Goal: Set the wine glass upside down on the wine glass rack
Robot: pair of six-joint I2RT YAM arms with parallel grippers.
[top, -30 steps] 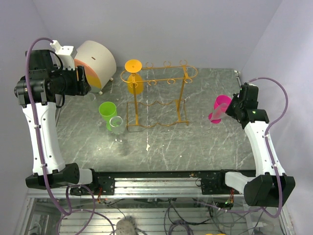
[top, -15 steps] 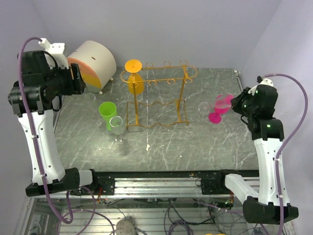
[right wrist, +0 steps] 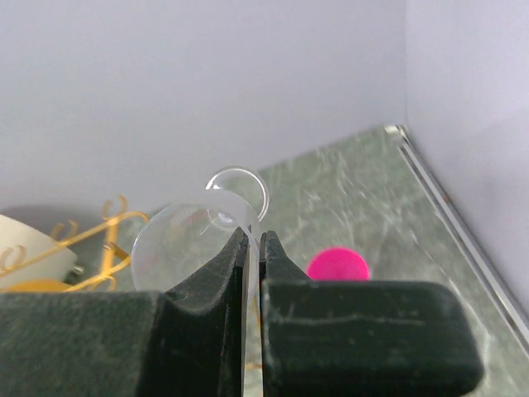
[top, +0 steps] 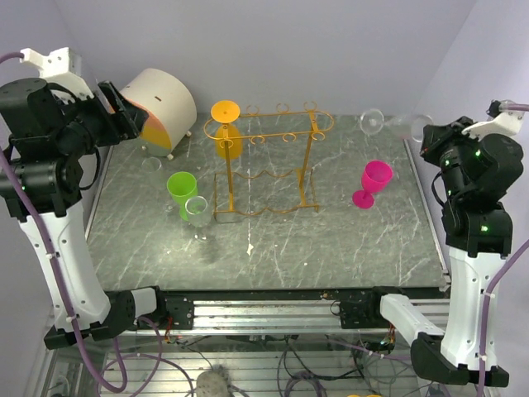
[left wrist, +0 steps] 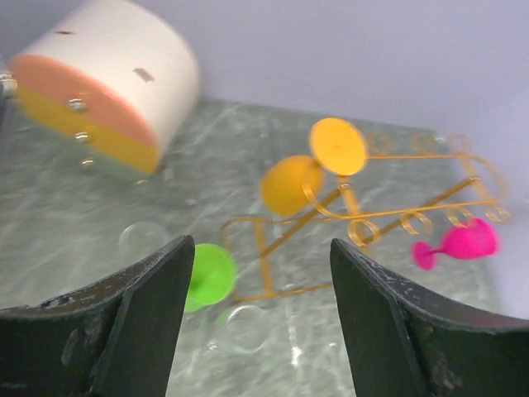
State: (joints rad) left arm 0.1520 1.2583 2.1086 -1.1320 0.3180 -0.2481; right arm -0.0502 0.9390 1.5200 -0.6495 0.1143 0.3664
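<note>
We see pale lavender walls enclosing a grey, white-veined marble tabletop at centre frame. A metal rail runs along the bottom, and the light is soft and even.

Left tool wide, right tool tight

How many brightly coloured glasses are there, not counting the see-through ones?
3. An orange one hangs upside down at the left end of the rack; a green one stands on the table left of it; a pink one stands right of it. None appears hidden.
</note>
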